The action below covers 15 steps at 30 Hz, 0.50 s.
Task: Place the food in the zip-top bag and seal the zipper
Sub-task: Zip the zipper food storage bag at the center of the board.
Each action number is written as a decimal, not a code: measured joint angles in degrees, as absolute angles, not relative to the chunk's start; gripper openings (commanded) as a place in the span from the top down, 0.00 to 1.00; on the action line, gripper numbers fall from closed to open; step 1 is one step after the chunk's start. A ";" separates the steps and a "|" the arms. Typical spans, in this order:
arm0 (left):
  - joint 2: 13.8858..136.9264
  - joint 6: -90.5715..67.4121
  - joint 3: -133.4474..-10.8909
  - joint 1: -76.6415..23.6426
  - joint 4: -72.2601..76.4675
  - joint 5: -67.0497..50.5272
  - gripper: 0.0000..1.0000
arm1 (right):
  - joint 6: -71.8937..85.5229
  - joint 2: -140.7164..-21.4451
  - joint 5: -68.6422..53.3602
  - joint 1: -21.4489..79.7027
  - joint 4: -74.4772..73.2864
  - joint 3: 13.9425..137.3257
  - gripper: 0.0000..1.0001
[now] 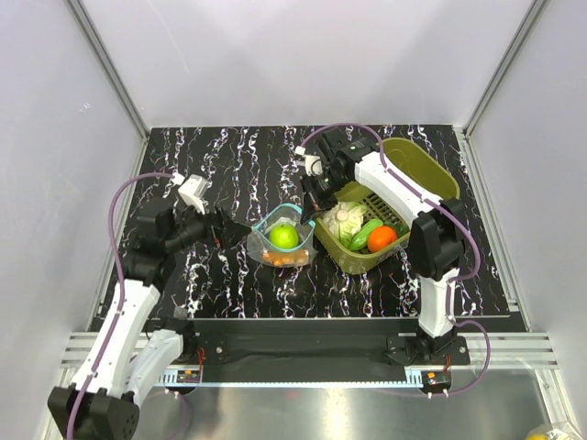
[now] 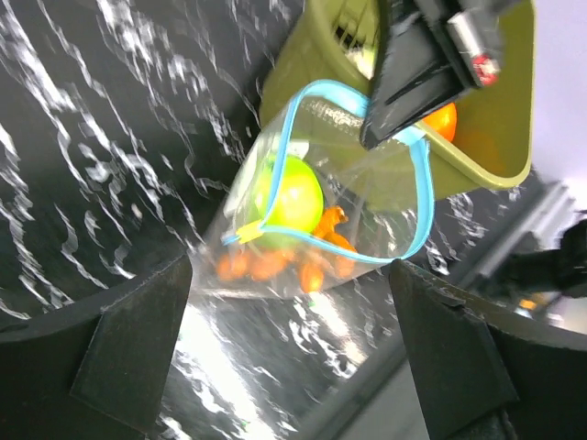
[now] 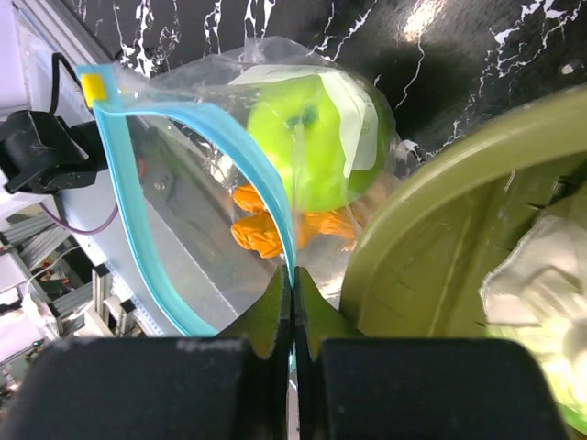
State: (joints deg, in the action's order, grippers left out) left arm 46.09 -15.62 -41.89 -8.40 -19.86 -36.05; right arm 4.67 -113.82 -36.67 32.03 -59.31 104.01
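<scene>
The clear zip-top bag (image 1: 282, 240) stands with its mouth open beside the olive tub. Inside it are a green apple (image 1: 283, 236) and orange carrot pieces (image 1: 290, 259). My right gripper (image 3: 293, 275) is shut on the light-blue zipper (image 3: 138, 202) at the rim nearest the tub; in the top view it (image 1: 312, 198) hangs over the bag's far right corner. My left gripper (image 1: 241, 235) stands open just left of the bag. Its fingers (image 2: 138, 339) are spread wide, and the bag (image 2: 367, 202) lies just beyond their tips, with nothing gripped.
The olive-green tub (image 1: 431, 170) sits right of the bag, touching it, and holds a white cauliflower (image 1: 344, 220), a green cucumber (image 1: 366, 235) and an orange round fruit (image 1: 382, 238). White walls enclose the black marbled table (image 1: 229, 174) on three sides.
</scene>
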 measured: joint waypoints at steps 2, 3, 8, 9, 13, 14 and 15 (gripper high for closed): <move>43.83 -13.41 -41.01 -8.38 -18.83 -35.62 0.08 | 4.86 -114.21 -37.17 31.59 -59.42 104.25 1.00; 43.09 -12.16 -40.45 -8.40 -18.50 -35.42 0.09 | 4.86 -114.32 -37.28 31.59 -59.42 104.31 1.00; 45.56 -6.50 -38.09 -8.40 -18.22 -35.64 0.18 | 4.89 -114.63 -37.54 31.53 -59.42 104.55 1.00; 46.94 -5.52 -37.71 -8.40 -18.04 -35.81 0.19 | 4.93 -114.74 -37.54 31.53 -59.42 104.62 1.00; 53.21 -1.56 -36.67 -8.38 -17.32 -37.87 0.22 | 5.34 -114.96 -37.19 31.44 -59.44 104.99 1.00; 54.57 -0.69 -36.58 -8.38 -17.08 -38.83 0.23 | 5.45 -115.00 -37.08 31.40 -59.44 105.10 1.00; 55.57 0.05 -36.58 -8.38 -16.88 -39.57 0.24 | 5.52 -115.04 -37.01 31.31 -59.44 105.23 1.00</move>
